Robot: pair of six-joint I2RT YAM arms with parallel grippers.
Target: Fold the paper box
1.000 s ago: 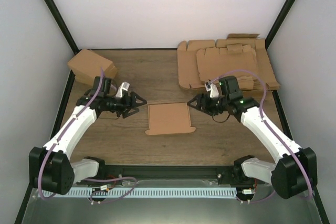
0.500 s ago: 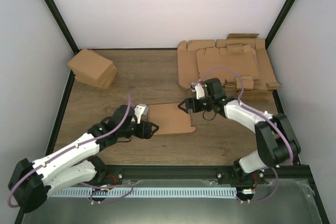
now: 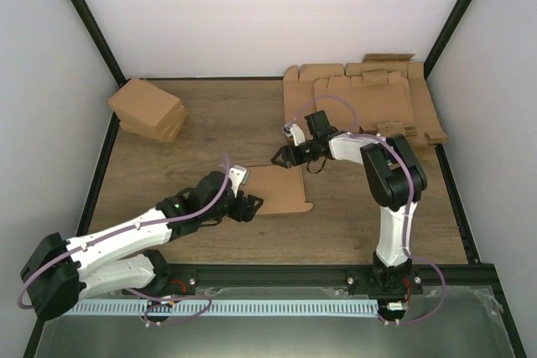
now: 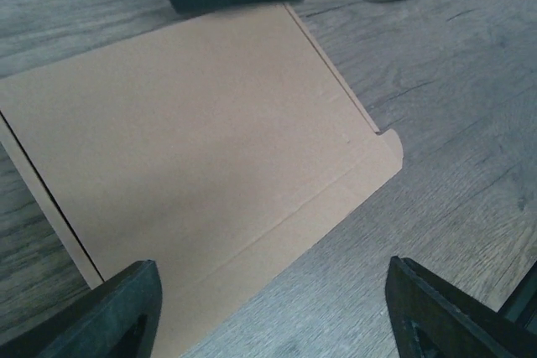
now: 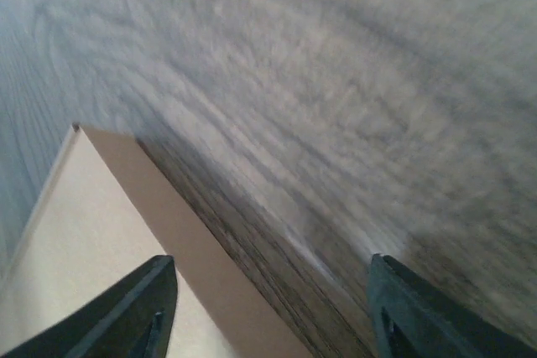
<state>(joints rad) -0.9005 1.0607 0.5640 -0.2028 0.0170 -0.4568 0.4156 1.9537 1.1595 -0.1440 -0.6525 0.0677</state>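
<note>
The paper box lies flat on the wooden table, a plain brown die-cut sheet with a crease line and a small tab at its right corner. It fills most of the left wrist view. My left gripper is open at the box's near-left corner, one finger over the cardboard, the other over bare table. My right gripper is open just above the box's far edge. In the blurred right wrist view the box shows at lower left, and the right gripper holds nothing.
A pile of flat cardboard sheets lies at the back right. A stack of folded brown cartons sits at the back left. White walls and black frame posts close in the table's sides.
My left arm swung in from the left to the box's near-left corner. My right gripper slid left along the box's far edge. The box has not moved.
</note>
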